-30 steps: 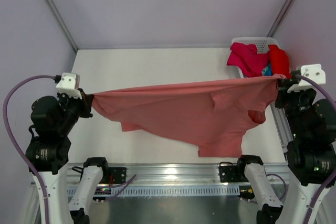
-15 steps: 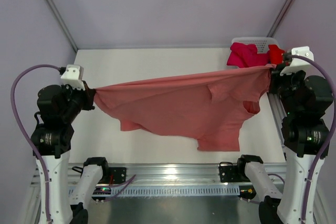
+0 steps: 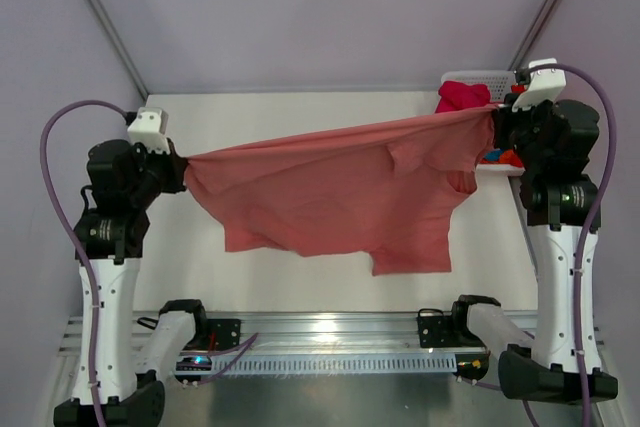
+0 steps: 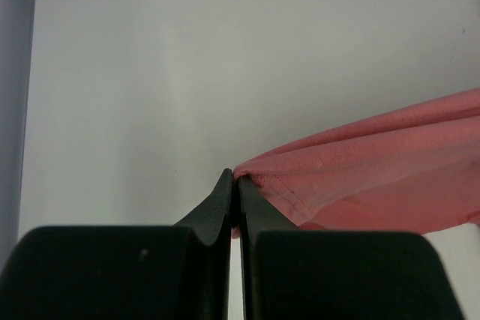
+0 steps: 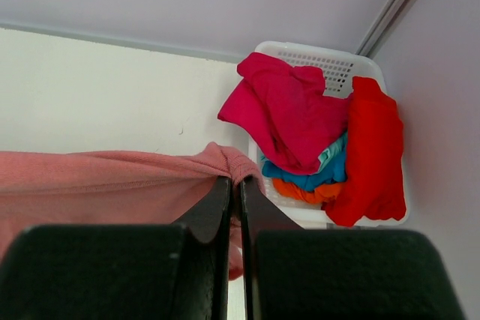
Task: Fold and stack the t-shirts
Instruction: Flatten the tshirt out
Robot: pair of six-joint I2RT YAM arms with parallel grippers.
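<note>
grip: left fingers [image 4: 220, 204], right fingers [image 5: 220, 201] clamped on salmon t-shirt [image 3: 330, 197], 9 and 3 o'clock | risk: thin hem bite could slip under stretch

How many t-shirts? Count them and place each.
5. The salmon t-shirt stretches between left gripper and right gripper; magenta, red, blue and orange ones lie piled in the white basket. More may be buried.
</note>
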